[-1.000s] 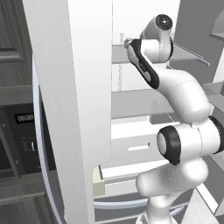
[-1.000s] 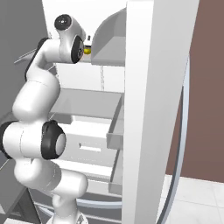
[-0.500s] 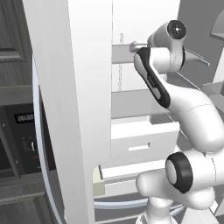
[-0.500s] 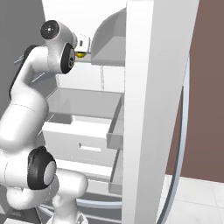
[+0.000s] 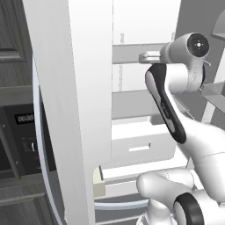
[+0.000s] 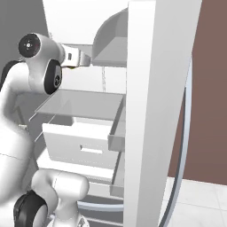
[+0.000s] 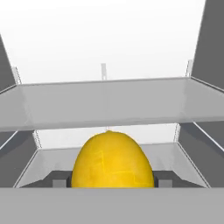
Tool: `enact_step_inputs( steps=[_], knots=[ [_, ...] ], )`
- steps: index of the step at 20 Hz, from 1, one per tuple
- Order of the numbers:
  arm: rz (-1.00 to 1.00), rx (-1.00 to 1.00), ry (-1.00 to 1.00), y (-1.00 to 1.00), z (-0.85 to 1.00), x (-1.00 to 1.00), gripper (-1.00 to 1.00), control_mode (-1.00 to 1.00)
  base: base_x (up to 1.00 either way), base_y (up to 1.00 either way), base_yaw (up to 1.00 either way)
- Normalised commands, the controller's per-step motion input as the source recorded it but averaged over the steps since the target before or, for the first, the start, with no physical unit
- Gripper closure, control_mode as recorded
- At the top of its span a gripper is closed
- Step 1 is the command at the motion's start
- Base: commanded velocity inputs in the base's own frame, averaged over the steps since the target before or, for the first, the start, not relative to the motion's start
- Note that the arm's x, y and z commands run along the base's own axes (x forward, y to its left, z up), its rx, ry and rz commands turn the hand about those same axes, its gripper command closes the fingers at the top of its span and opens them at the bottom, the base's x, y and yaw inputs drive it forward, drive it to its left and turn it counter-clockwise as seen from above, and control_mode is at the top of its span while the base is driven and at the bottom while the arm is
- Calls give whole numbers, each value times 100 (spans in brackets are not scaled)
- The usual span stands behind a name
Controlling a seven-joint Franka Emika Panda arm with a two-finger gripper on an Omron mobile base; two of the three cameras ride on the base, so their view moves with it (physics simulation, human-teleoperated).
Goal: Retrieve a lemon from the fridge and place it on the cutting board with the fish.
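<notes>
Lemon sat dead centre at the bottom of the hand view, big and close, with the tool straddling it: a dark finger tip showed on each side, right against the fruit. Read it as the tool pinching the lemon at a partly closed width, not spread wide and not pressed together. Actual contact at the pads was hidden behind the fruit, so the grip is a judgement.

Behind the lemon, a glass shelf ran across the white interior of the fridge, with a lower compartment under it. The lemon looked to be off any surface, in front of the shelves, though the hand view didn't settle what lay below it.

From the base cameras the arm's wrist was up at upper-shelf height in the open fridge, hand pointing inward; the right base view had the hand level with a shelf, above the white drawers. The lemon could be made out only as a thin yellow sliver in the right base view.

Progress, judged: fridge open, lemon reached and apparently gripped, so roughly the first half. Left to do: pull clear of the fridge, carry the lemon over to the worktop, and set it on the cutting board beside the fish.
</notes>
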Motion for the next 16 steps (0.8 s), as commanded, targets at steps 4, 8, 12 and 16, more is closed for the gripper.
enact_step_inputs(
  steps=[4,8,12,16],
  knots=[
    [0,0,0,0,0,-100,100,-100,0,0,0],
    [0,0,0,-1,0,-100,100,-100,0,0,0],
    [-2,0,8,0,-10,-67,100,-100,0,0,0],
    [-3,0,15,0,-20,-59,100,-100,0,0,0]
  ],
)
